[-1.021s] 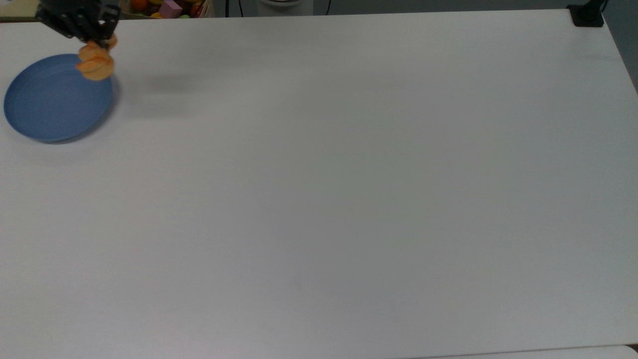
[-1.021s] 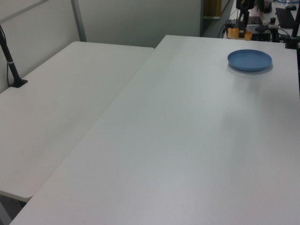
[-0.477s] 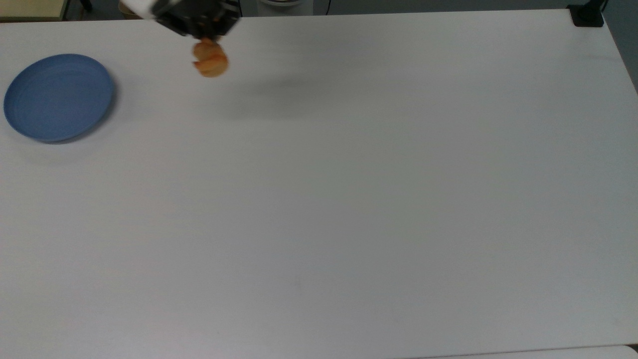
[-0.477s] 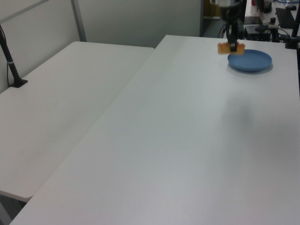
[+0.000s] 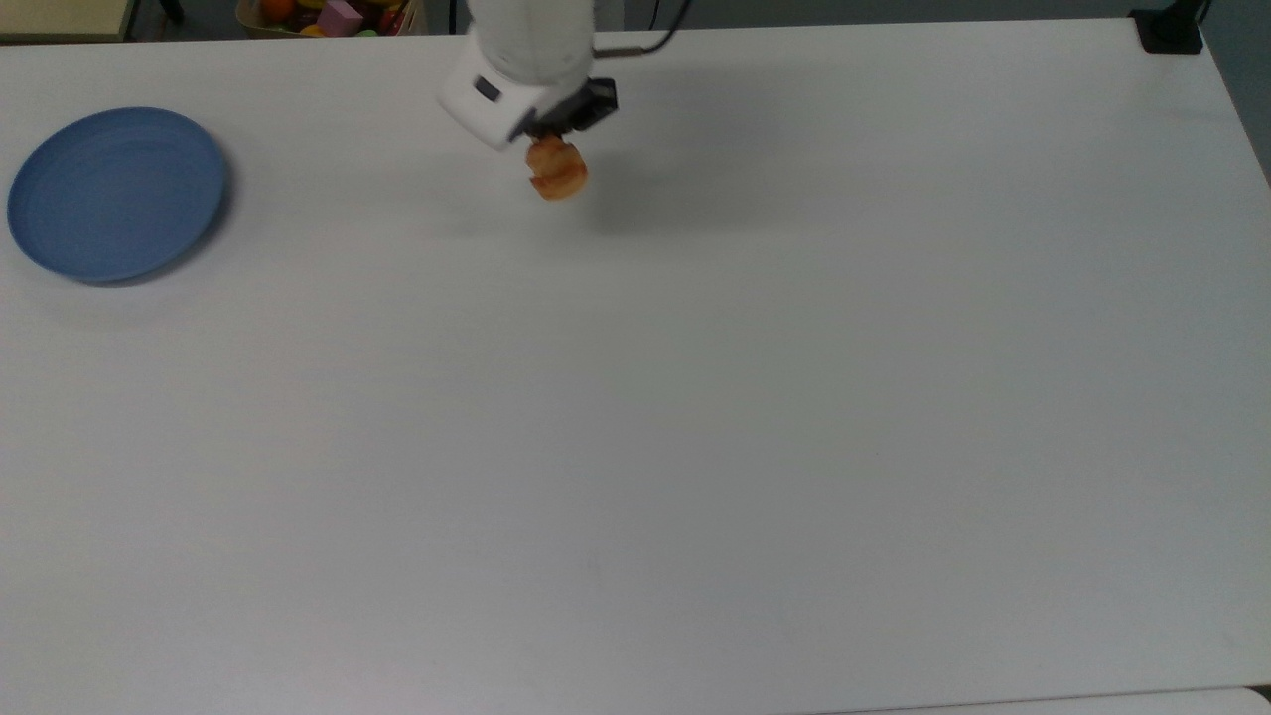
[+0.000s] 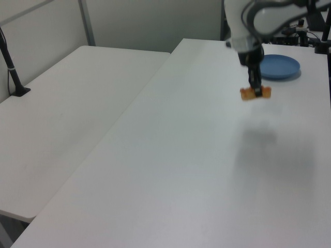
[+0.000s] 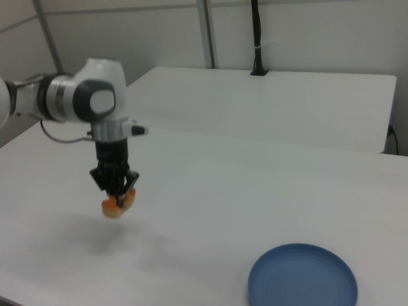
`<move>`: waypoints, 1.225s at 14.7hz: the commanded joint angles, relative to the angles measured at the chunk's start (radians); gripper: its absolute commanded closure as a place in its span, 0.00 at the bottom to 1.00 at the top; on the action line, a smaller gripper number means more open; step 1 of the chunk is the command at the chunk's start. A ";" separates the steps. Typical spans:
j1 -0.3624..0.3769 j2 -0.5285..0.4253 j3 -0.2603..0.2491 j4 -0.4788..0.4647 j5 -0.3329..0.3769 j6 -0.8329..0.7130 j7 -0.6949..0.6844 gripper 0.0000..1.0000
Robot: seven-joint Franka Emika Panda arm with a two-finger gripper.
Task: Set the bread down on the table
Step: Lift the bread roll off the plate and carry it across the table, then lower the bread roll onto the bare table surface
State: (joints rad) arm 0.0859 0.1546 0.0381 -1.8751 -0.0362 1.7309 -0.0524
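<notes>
The small golden-orange ridged bread loaf (image 5: 556, 170) (image 6: 255, 93) (image 7: 117, 205) hangs directly under the black two-finger gripper (image 5: 552, 146) (image 6: 254, 89) (image 7: 115, 191) of the white Franka arm, whose fingers are clamped on its upper part. It is held in the air above the large plain white matte table (image 5: 695, 417) (image 6: 207, 170) (image 7: 210, 191), not touching it; a soft shadow lies on the tabletop below.

Half a second ago the bread was nearer the round blue plastic plate (image 5: 114, 194) (image 6: 280, 66) (image 7: 302, 276); it now sits further toward the top view's right and lower, well apart from the plate. A second ago it overlapped the plate's rim in the top view.

The right view shows the gap between bread and tabletop plainly, and both fingers closing around the loaf. The top view shows a box of coloured toys (image 5: 338, 15) beyond the table's far edge. The left view shows a second white table (image 6: 67, 113) adjoining on the left view's left.
</notes>
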 commanded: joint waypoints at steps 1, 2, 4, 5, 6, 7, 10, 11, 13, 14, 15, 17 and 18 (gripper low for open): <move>0.023 -0.004 0.025 -0.171 -0.037 0.151 0.071 1.00; 0.029 0.008 0.025 -0.180 -0.039 0.169 0.094 0.99; 0.043 0.034 0.026 -0.182 -0.045 0.183 0.152 0.88; 0.046 0.042 0.026 -0.182 -0.054 0.187 0.184 0.82; 0.048 0.046 0.028 -0.182 -0.070 0.187 0.201 0.78; 0.052 0.052 0.029 -0.183 -0.080 0.187 0.209 0.69; 0.061 0.071 0.032 -0.183 -0.122 0.185 0.264 0.38; 0.061 0.075 0.035 -0.183 -0.145 0.185 0.287 0.29; 0.061 0.079 0.054 -0.191 -0.169 0.183 0.319 0.15; 0.061 0.079 0.057 -0.194 -0.172 0.183 0.328 0.05; 0.061 0.079 0.059 -0.194 -0.172 0.183 0.333 0.00; 0.061 0.079 0.068 -0.194 -0.172 0.179 0.333 0.00; 0.061 0.079 0.074 -0.194 -0.172 0.176 0.333 0.00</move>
State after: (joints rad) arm 0.1391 0.2498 0.0991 -2.0479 -0.1874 1.8987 0.2501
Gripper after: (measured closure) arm 0.000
